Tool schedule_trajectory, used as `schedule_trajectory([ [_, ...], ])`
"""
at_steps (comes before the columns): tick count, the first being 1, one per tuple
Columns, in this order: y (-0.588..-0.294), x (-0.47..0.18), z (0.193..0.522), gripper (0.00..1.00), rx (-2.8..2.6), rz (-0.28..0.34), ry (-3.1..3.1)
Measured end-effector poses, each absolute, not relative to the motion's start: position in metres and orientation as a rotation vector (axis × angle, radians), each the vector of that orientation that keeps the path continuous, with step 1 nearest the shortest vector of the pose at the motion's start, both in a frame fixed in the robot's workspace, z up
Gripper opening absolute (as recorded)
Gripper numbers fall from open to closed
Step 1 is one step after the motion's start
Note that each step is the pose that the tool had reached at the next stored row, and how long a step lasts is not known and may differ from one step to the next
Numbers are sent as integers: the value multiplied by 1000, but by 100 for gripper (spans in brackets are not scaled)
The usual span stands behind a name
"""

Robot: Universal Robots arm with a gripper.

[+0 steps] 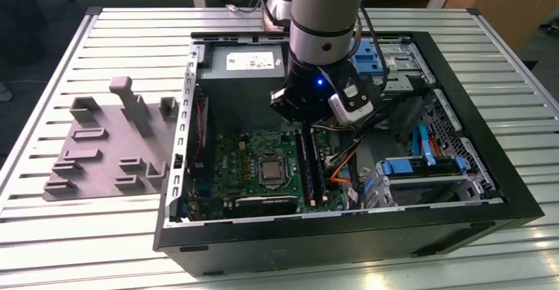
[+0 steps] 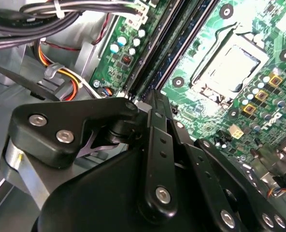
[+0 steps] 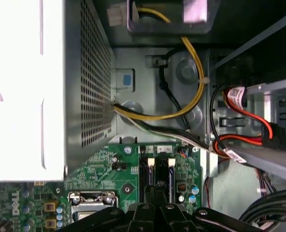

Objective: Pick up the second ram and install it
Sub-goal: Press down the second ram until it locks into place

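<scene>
My gripper (image 1: pixel 307 125) hangs inside the open computer case (image 1: pixel 489 172), at the power-supply end of the long black slots (image 1: pixel 312 165). In the second wrist view its fingertips (image 2: pixel 151 99) are pressed together with no gap, down at the slot row. A long dark green-blue strip (image 2: pixel 179 43) runs away from the tips along the slots. It looks like the second ram standing in a slot, though I cannot tell it surely from the slots. In the first wrist view the gripper (image 3: pixel 157 189) sits between two white slot clips (image 3: pixel 150 162).
The green motherboard (image 1: pixel 249 156) with its processor socket (image 2: pixel 232 65) lies beside the slots. The grey power supply (image 1: pixel 240 64) is just behind, and orange and yellow cables (image 1: pixel 342 165) run alongside. A grey foam holder (image 1: pixel 105 146) lies at the exterior view's left.
</scene>
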State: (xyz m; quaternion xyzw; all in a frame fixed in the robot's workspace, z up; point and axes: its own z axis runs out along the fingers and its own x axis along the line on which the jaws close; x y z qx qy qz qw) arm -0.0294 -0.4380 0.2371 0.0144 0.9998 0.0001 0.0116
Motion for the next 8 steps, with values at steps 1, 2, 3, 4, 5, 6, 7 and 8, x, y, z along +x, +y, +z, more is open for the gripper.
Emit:
schedule_trajectory([
  [1, -439, -29, 237, 11, 45, 0, 3118],
  [2, -440, -29, 237, 11, 45, 0, 3118],
  [3, -442, -29, 237, 11, 45, 0, 3118],
  [4, -443, -29, 237, 11, 45, 0, 3118],
  [5, -444, -29, 237, 11, 45, 0, 3118],
  [6, -445, -29, 237, 11, 45, 0, 3118],
  [7, -446, -29, 237, 11, 45, 0, 3118],
  [8, -448, -29, 237, 11, 45, 0, 3118],
])
